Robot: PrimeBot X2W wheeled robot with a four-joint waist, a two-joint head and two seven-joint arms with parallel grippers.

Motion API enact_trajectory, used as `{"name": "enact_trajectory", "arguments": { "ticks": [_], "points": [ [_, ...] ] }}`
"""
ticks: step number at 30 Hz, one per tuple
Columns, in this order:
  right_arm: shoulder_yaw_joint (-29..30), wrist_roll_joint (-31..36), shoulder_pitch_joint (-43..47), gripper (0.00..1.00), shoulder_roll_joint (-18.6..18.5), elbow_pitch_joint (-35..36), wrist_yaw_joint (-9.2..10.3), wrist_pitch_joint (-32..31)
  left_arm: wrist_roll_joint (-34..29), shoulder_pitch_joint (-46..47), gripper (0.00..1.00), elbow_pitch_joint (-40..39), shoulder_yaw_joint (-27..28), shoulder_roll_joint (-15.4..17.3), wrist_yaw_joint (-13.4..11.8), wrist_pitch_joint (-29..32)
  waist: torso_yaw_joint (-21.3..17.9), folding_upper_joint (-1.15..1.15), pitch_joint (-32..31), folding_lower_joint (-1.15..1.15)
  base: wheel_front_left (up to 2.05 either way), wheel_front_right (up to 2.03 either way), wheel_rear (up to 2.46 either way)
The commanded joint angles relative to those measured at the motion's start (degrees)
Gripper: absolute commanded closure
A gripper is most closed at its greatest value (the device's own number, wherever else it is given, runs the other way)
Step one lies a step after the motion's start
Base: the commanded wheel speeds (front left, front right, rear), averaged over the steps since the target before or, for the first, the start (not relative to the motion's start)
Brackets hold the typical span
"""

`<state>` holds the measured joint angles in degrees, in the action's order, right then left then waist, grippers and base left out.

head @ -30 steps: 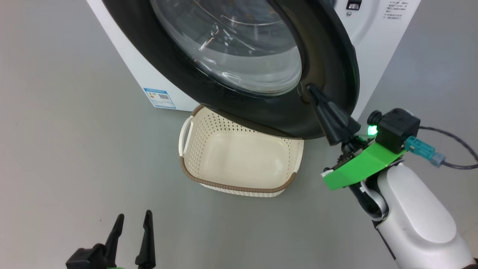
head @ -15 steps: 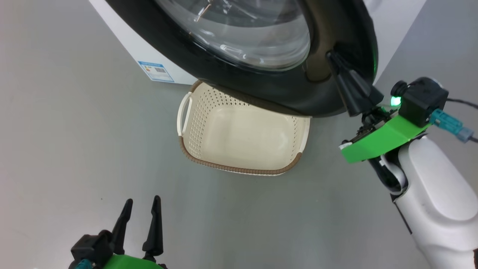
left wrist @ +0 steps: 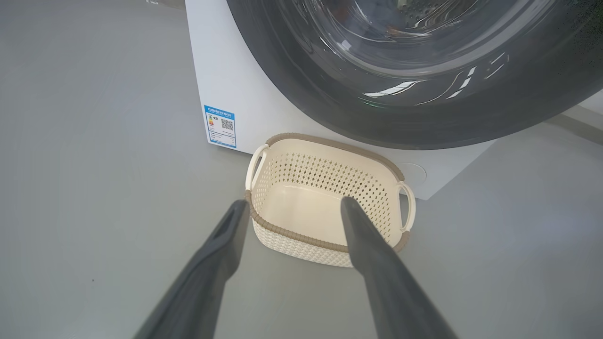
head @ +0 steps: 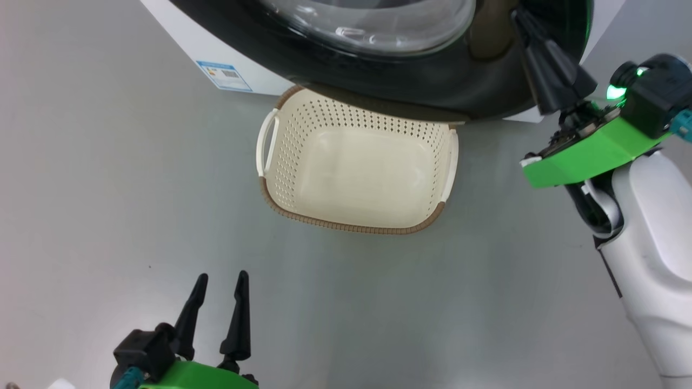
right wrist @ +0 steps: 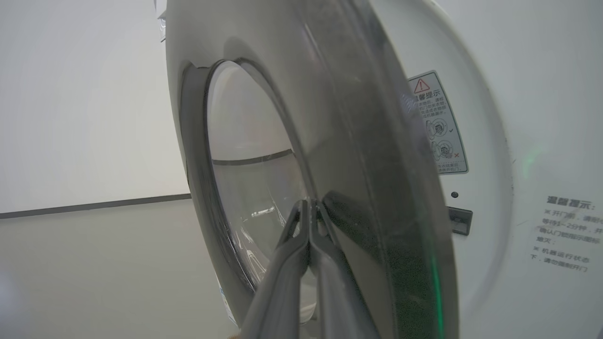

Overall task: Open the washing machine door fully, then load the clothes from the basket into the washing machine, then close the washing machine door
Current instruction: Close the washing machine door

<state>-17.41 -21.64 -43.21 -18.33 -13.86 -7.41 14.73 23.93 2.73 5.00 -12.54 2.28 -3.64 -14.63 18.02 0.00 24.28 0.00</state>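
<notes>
Washing machine door (head: pixel 411 81): ajar, overhanging the far rim of the basket (head: pixel 351 227), which sits on the floor.
Right gripper (head: pixel 518 15): fingers together, tips against the door's glossy rim, above the basket's right end.
Left gripper (head: pixel 221 276): fingers apart, holding nothing, on the basket's near side.
Risk: the tips may skid off the slick rim, leaving the door unlatched.

Dark tapered fingers (head: pixel 238 319), green wrist plates (head: pixel 589 156), glossy white forearm (head: pixel 654 259), black camera block (head: pixel 657 94) (green light (head: pixel 613 92) lit)

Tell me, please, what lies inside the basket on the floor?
Nothing: in the basket, the bare cream bottom and perforated walls are plain to see. In the head view the washing machine door overhangs its far rim, covering part of it.
</notes>
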Motion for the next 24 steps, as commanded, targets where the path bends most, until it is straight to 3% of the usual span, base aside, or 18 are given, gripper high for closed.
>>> {"name": "enact_trajectory", "arguments": {
  "ticks": [1, 14, 24],
  "points": [
    [0.05, 0.57, -1.02, 1.0, 0.11, 1.56, -0.08, 0.27, 0.49, 0.89, 0.0, -1.74, 1.36, 0.6, -0.43, -0.37, 0.1, 0.0, 0.89, 0.0, 0.0, 0.0, 0.0],
    [0.73, 2.12, -7.55, 1.0, -3.01, -0.08, -0.08, 0.27, 0.65, 2.12, 0.0, -3.01, -2.32, 0.6, -0.54, -0.37, 1.68, 0.0, 5.29, 0.0, 0.0, 0.0, 0.0],
    [1.81, 3.94, -14.43, 1.0, -6.67, -5.15, -0.08, 0.27, 1.8, 2.51, 0.0, -3.81, -4.35, 0.6, -1.15, -0.37, 4.26, 0.0, 7.45, 0.0, 0.0, 0.0, 0.0]
  ]
}}
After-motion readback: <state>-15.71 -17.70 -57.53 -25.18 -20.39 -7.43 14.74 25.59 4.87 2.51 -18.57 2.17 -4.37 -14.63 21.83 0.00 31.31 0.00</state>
